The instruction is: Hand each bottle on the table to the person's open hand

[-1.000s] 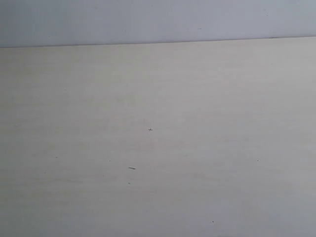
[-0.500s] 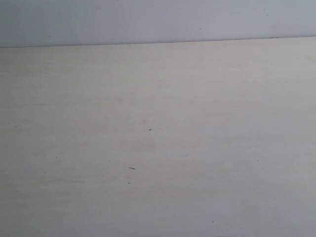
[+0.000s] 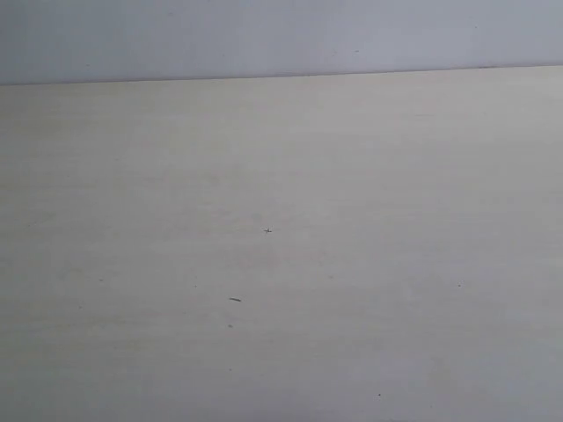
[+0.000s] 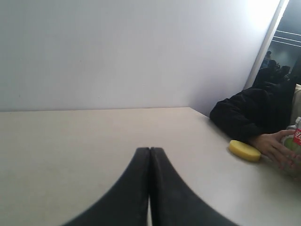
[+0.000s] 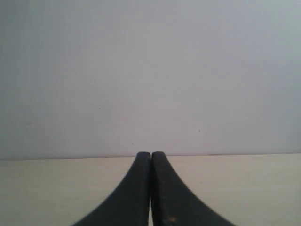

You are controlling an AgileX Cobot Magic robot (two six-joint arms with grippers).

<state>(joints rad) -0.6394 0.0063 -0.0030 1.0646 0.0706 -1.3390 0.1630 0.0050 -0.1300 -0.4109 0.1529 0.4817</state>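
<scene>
No change in exterior view since a second ago: the table (image 3: 352, 176) shows the same few dark specks. Left gripper (image 4: 149, 150) and right gripper (image 5: 150, 154) both have fingers pressed together, holding nothing. In the left wrist view, the person's hand (image 4: 276, 145) rests on the table touching the red-label bottle (image 4: 297, 135). The yellow sponge (image 4: 244, 150) lies just beside the hand.

A: What does the desk (image 3: 369, 220) carry?
B: Pale wood grain, a few dark specks (image 3: 235, 300). Toward one edge a yellow sponge (image 4: 244, 150) lies just beside a person's hand (image 4: 275, 145) resting by a red-labelled bottle (image 4: 297, 137).
</scene>
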